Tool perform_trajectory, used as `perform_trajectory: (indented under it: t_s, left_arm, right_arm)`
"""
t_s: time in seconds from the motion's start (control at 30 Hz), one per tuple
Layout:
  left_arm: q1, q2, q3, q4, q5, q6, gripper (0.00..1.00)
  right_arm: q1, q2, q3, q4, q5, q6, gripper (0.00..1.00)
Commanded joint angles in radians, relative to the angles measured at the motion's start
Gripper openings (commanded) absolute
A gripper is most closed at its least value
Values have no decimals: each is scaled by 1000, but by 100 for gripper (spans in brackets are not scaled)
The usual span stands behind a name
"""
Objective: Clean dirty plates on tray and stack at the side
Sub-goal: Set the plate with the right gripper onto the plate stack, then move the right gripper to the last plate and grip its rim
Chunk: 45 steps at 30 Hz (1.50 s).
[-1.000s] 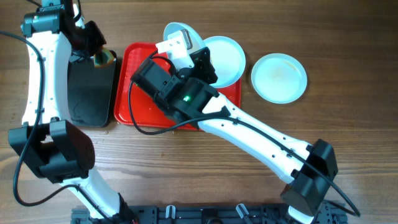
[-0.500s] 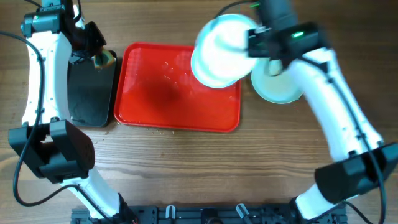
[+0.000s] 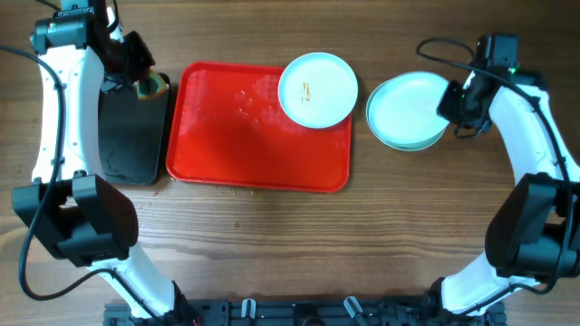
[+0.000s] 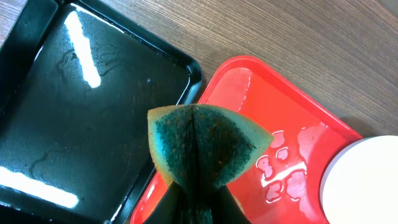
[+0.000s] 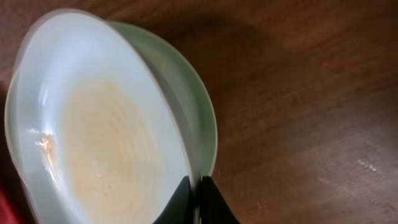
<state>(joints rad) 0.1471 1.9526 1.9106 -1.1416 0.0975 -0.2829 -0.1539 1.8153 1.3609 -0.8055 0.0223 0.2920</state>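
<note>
The red tray (image 3: 254,145) lies mid-table. One white plate (image 3: 317,88) with a small brown smear sits on its far right corner. My right gripper (image 3: 450,101) is shut on the rim of a second plate (image 3: 408,107), held tilted over a third plate (image 5: 200,118) on the wood right of the tray; in the right wrist view the held plate (image 5: 93,143) fills the left. My left gripper (image 3: 145,83) is shut on a folded green-and-yellow sponge (image 4: 205,146) above the seam between the black tray (image 4: 74,124) and the red tray (image 4: 273,124).
The narrow black tray (image 3: 131,131) lies left of the red tray, wet and glossy. Water droplets (image 4: 280,168) sit on the red tray's surface. Bare wood table (image 3: 272,254) runs along the front.
My right arm has swung from over the tray to the right side, carrying a plate onto the plate lying there. One plate stays on the tray. The left arm has not moved.
</note>
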Motion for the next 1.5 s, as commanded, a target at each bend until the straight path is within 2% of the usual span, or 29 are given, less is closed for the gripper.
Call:
perform_trajectory:
  t_s: [0.0,0.03,0.07,0.1,0.17,0.23,0.3,0.47,0.53,0.73,0.9,0.97,1.03,1.07,1.1,1.3,1.47]
  left_arm:
    - [8,7,5,0,-10,6,8]
    - [7,7,5,0,-10,6,8]
    - [7,7,5,0,-10,5,8]
    - [7,7,5,0,-10,6,7]
    - [7,7,5,0,-10,5,7]
    - [7,7,5,0,-10,6,8]
    - [7,7,5,0,-10,6,6]
    - [7,7,5,0,-9,5,4]
    - [7,7,5,0,-9,5,5]
    - [7,7,5,0,-10,6,5]
    - [5,7,5,-1,-8,5,5]
    - [5,7,5,0,-4,5,5]
    - [5,7,5,0,-4,5,5]
    - [5,7,5,0,-4,5,5]
    - [6,7,5,0,-4,5,5]
    - [5,7,5,0,-4,5,5]
    - [5,8,5,0,-4,5,5]
  right_arm:
    - [2,11,-35,48,-19,31,9]
    - [2,14,-35,51,-20,30,17]
    - [2,14,-35,58,-28,27,44]
    - [3,13,-31,60,-52,20,62]
    - [4,13,0,56,-170,-59,70]
    - [13,12,38,49,-269,-68,71]
    - [46,12,85,57,-337,-57,68]
    - [189,31,105,209,-300,76,66]
    - [236,58,122,248,-293,76,64]
    - [307,273,343,205,-247,6,58]
    - [308,380,375,191,-247,-53,51]
    - [312,400,375,182,-247,-108,44]
    - [317,413,375,181,-229,-126,18]
    - [321,421,374,180,-206,-125,10]
    - [324,427,370,180,-185,-127,7]
    - [349,433,369,145,-179,-147,4]
    - [385,433,416,-54,-196,-127,4]
